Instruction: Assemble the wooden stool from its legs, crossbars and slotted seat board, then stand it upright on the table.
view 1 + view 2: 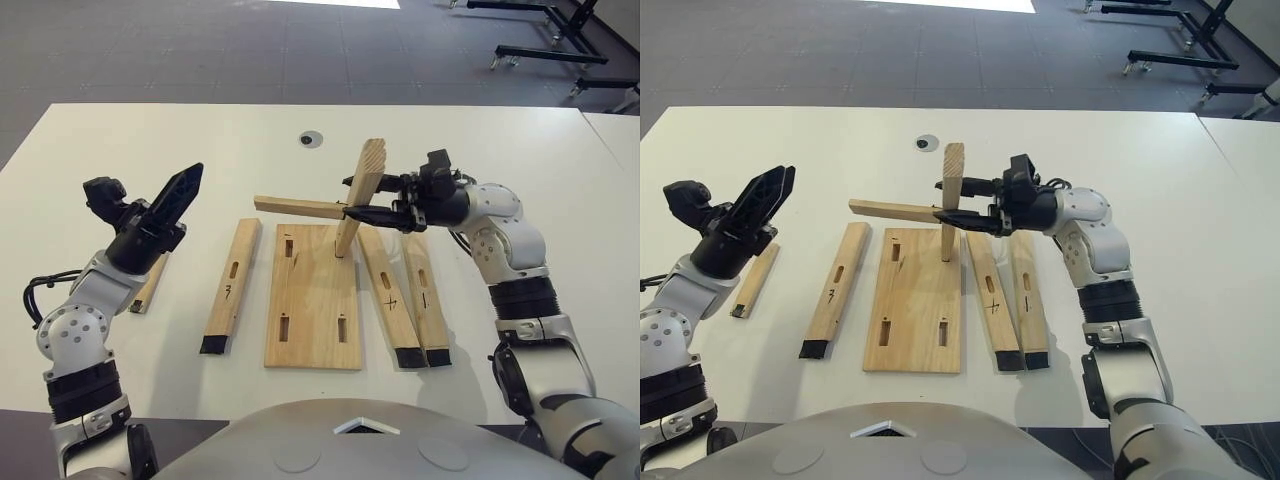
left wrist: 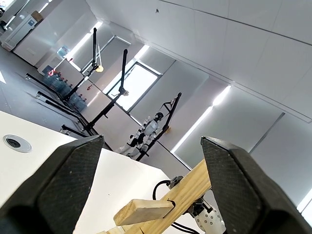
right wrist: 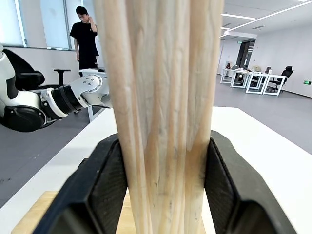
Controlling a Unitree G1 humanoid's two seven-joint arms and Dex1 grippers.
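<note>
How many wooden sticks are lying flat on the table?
4: short stick far left, long stick left of the board, two sticks right of it.

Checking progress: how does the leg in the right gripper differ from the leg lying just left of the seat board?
The held leg stands roughly upright on the seat board; the flat leg lies on the table. The held leg carries a crossbar; the flat leg's slot is empty. The right gripper is shut on the held leg; the flat leg is untouched. Both are pale wood.

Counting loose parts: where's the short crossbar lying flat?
Head views: short crossbar flat on the table's left side, near the raised left gripper, just left of the lone leg.
</note>
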